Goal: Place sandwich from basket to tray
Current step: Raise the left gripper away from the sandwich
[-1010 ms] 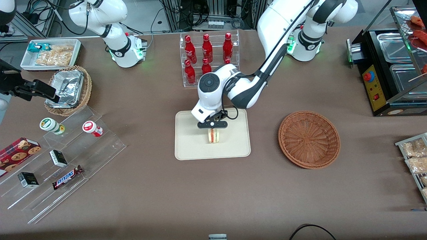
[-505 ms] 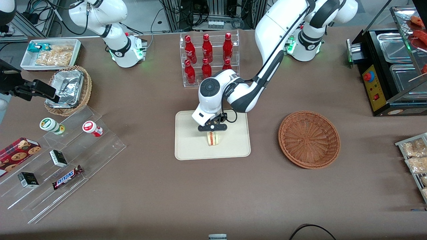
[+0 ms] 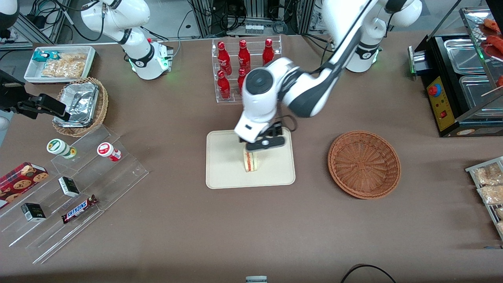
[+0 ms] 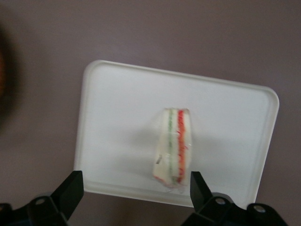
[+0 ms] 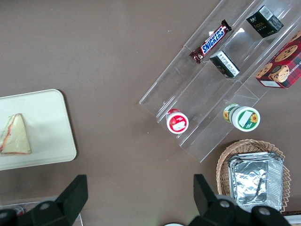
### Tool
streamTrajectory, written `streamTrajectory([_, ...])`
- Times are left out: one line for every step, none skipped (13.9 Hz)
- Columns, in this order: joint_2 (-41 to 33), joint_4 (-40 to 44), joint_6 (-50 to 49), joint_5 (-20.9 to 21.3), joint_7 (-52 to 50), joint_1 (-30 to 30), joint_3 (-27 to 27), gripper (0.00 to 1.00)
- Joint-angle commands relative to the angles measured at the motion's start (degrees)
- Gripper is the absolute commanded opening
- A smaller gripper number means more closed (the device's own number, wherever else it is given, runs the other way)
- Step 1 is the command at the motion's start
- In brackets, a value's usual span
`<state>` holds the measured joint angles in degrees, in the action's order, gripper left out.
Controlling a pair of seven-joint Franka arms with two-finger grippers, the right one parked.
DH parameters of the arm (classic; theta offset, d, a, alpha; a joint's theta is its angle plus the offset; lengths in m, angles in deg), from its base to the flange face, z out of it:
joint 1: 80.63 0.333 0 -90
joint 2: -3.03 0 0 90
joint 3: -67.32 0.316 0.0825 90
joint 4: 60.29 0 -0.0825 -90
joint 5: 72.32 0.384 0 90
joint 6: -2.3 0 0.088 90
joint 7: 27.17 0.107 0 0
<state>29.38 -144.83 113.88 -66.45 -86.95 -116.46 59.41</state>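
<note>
sandwich (image 3: 250, 161): on tray (image 3: 224, 173), frame centre, standing on edge | tool (image 3: 265, 144): released, above sandwich, clear of it | basket (image 3: 364, 164): right of tray

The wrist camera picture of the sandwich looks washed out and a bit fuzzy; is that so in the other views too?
Left wrist view: the tray glares near white, the sandwich is soft-edged, and the open gripper hangs above it. Front view: even light, sandwich on a cream tray, basket crisp. Right wrist view: sharp.
</note>
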Motion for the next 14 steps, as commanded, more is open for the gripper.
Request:
streamTrajectory([-9.3, -6.3, -3.8, 0.4, -2.3, 7.9, -0.4, 1.0])
streamTrajectory([-12.1, -8.2, -4.9, 0.5, -1.7, 10.1, -0.4, 1.0])
streamTrajectory([-14.3, -9.7, -5.4, 0.5, 0.0, 11.9, -0.3, 1.0])
streamTrajectory([-16.7, -11.1, -6.9, 0.5, 3.6, 15.1, -0.4, 1.0])
streamTrajectory([-18.6, -11.5, -10.1, 0.4, 8.6, 17.7, -0.4, 1.0])
streamTrajectory([-19.9, -11.5, -14.2, 0.3, 14.5, 20.1, -0.4, 1.0])
streamTrajectory([-21.4, -11.4, -16.3, 0.0, 19.9, 23.4, -0.4, 1.0])
streamTrajectory([-22.6, -11.5, -17.4, -0.8, 24.0, 26.0, -0.4, 1.0])
streamTrajectory([-23.5, -11.6, -18.8, -2.4, 27.8, 28.5, -0.4, 1.0])
streamTrajectory([-24.1, -11.6, -19.9, -3.0, 31.4, 30.9, -0.4, 1.0])
streamTrajectory([-24.5, -11.6, -21.1, -3.0, 35.0, 31.9, -0.4, 1.0])
streamTrajectory([-25.5, -11.7, -23.0, -3.1, 38.0, 33.4, -0.3, 1.0])
streamTrajectory([-26.1, -11.7, -24.4, -3.1, 40.7, 34.4, -0.3, 1.0])
streamTrajectory([-26.9, -11.6, -24.7, -3.1, 42.3, 34.8, -0.3, 1.0])
